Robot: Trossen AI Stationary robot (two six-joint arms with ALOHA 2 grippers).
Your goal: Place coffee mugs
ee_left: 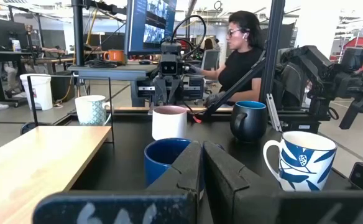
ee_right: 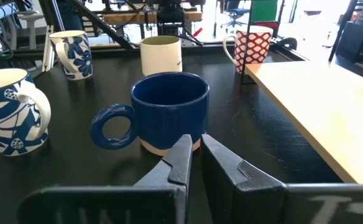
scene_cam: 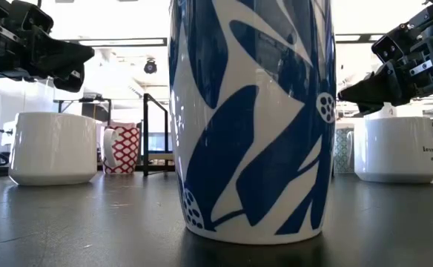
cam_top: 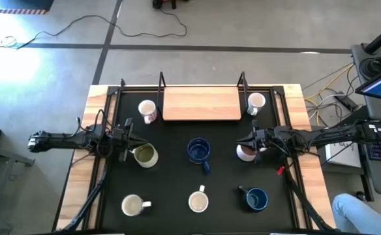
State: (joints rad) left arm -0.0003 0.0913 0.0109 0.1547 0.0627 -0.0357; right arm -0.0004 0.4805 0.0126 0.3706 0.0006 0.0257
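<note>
Your clenched right gripper (ee_right: 194,146) is facing the dark blue ribbed ceramic mug (ee_right: 169,109) just ahead, seemingly not touching; your left gripper (ee_left: 201,152) is sitting clenched too.

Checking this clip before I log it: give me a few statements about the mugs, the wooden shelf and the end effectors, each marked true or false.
1. The wooden shelf has no mug on it. True.
2. The left end effector holds a mug in the air. False: it is shut and empty, beside the olive mug.
3. A dark blue mug stands near the middle of the table. True.
4. All the mugs lie on their sides. False: those in view stand upright.
5. The right end effector is wide open. False: it is shut, beside a pinkish mug.
</note>
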